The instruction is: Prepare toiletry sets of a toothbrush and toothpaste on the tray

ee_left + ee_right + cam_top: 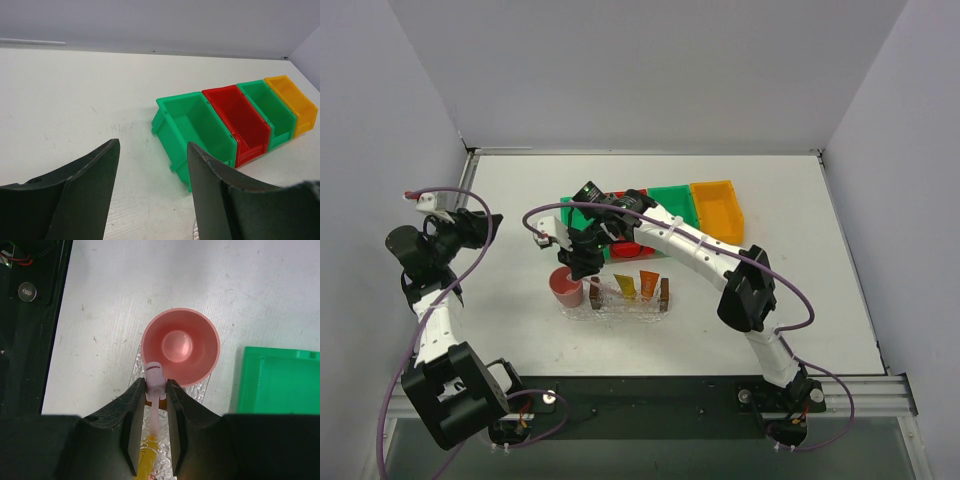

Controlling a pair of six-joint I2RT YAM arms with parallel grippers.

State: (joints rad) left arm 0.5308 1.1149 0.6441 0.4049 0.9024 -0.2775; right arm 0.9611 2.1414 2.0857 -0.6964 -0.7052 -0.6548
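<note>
Here, the toothbrush (154,374) is pinched by the right gripper (155,390) just beside the pink cup (180,347). The left gripper (152,190) is spread wide, facing 4 bins (240,120).

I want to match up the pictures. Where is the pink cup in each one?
Top view: the pink cup is a little left of the middle.
Left wrist view: it is not in this picture.
Right wrist view: the pink cup is in the middle, seen from straight above.
Shared landmark: the green bin at the end of the row shows in all three.
</note>
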